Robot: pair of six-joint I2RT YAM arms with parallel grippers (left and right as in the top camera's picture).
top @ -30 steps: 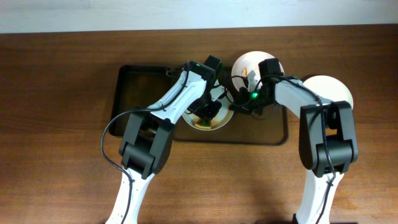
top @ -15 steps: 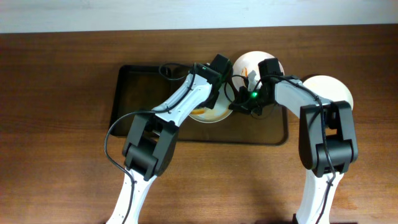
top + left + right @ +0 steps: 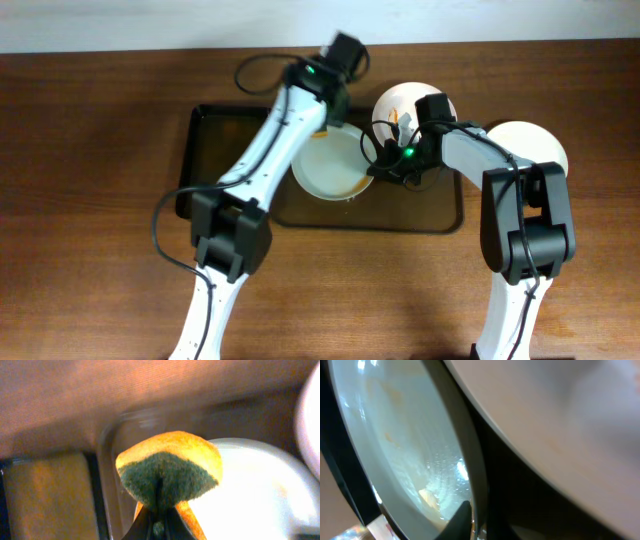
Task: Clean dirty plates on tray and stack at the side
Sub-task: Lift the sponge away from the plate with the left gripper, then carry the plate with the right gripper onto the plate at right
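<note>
My left gripper [image 3: 158, 510] is clenched on one sponge [image 3: 170, 472]. The near plate [image 3: 328, 165], just in front of it, shows orange residue. My right gripper [image 3: 382, 160] sits at that plate's rim; I cannot tell its grip. Three plates: two streaked, on the tray [image 3: 215, 150]; the side plate [image 3: 530, 145], right of that gripper, apparently done.

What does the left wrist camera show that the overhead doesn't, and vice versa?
Left wrist only: the sponge with its green scouring face, pinched in the left gripper. Overhead only: the third plate on the table right of the tray, and the right gripper at the rim of the middle plate. Both: the tray and the middle plate.
</note>
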